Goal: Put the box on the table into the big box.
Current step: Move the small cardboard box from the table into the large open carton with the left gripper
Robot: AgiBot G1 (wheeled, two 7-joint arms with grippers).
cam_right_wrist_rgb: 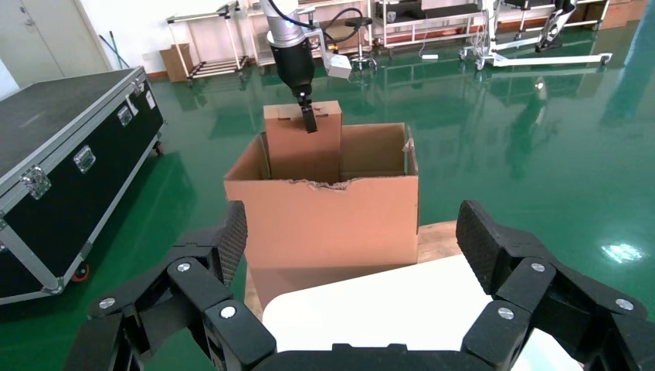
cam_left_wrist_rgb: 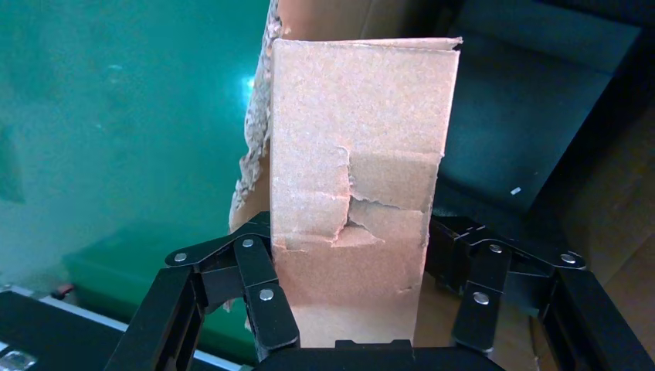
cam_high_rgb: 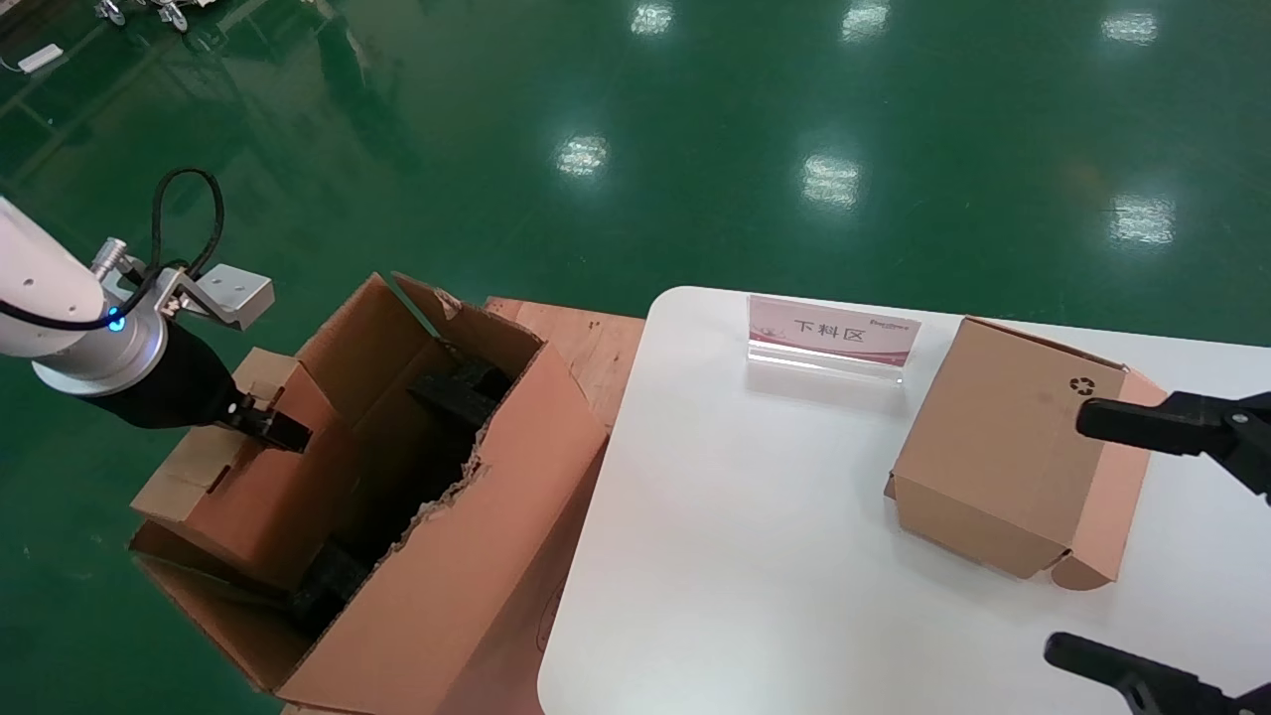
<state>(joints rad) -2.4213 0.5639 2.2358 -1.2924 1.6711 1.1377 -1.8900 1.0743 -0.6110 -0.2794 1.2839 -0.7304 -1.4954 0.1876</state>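
My left gripper [cam_high_rgb: 266, 425] is shut on the slim brown box [cam_high_rgb: 248, 477], gripping it across its narrow side near the top edge. In the left wrist view the box [cam_left_wrist_rgb: 355, 154] fills the space between the jaws. The box stands tilted, its lower part inside the big box [cam_high_rgb: 477, 566] against the far-left wall and its top above the ragged rim. Black foam blocks [cam_high_rgb: 462, 387] lie inside. The right wrist view shows the box [cam_right_wrist_rgb: 297, 151], the big box [cam_right_wrist_rgb: 332, 224] and the left gripper [cam_right_wrist_rgb: 307, 116]. My right gripper [cam_high_rgb: 1067, 531] hangs open and empty over the white table [cam_high_rgb: 745, 516].
A squarer carton with a recycling symbol [cam_high_rgb: 1003, 437] sits on the table beside the right gripper. A pink-and-white sign [cam_high_rgb: 832, 336] stands at the table's far edge. The big box rests on a wooden pallet [cam_high_rgb: 586, 343]. A black flight case [cam_right_wrist_rgb: 62, 154] stands on the green floor.
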